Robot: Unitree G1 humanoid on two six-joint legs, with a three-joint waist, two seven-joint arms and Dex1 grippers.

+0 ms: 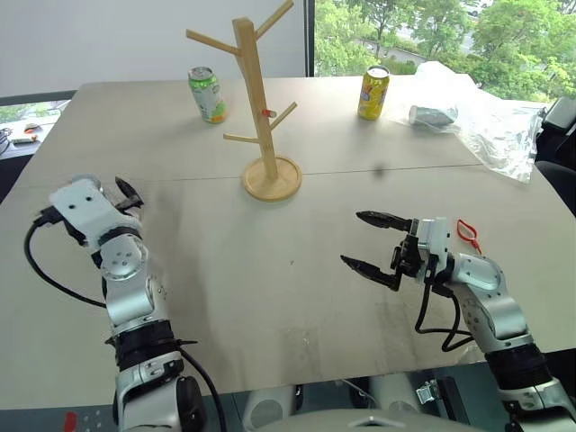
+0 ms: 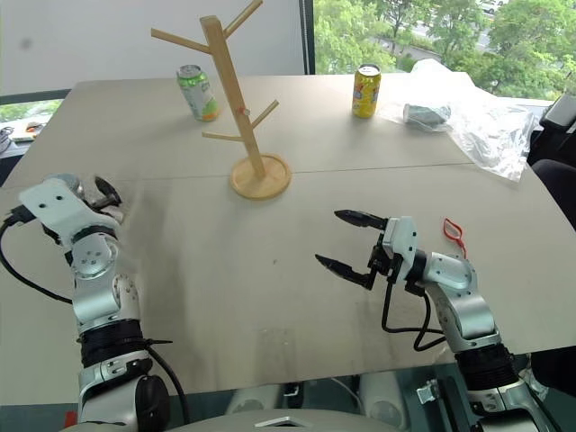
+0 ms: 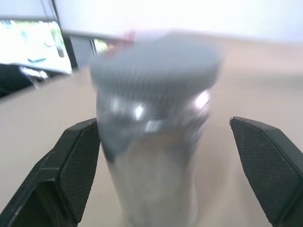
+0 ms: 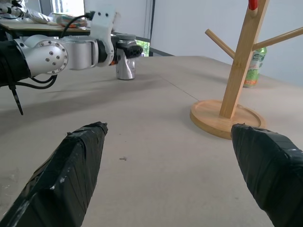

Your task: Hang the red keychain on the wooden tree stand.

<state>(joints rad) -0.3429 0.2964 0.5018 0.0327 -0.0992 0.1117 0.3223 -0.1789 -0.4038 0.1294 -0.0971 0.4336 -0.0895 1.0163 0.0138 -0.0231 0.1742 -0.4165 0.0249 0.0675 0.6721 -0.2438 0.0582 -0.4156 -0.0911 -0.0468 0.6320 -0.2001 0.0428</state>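
Note:
The red keychain [image 1: 468, 232] lies flat on the table, just right of my right wrist. My right gripper [image 1: 351, 238] hovers low over the table, open and holding nothing, pointing left, away from the keychain. The wooden tree stand [image 1: 256, 99] stands upright on its round base [image 1: 286, 183] at the table's middle back, with a tiny red tag [image 1: 267, 112] on its pole. Far to the left, my left gripper [image 1: 130, 198] is open around a silver can [image 3: 151, 142]; one finger [image 3: 78, 161] sits close against the can, the other stands apart from it.
A green can [image 1: 208, 94] stands behind and left of the stand, and a yellow can [image 1: 373, 92] behind and right of it. At the far right lies a crumpled clear plastic bag [image 1: 490, 121] with a can inside. The silver can [image 4: 126, 67] stands upright near the table's left edge.

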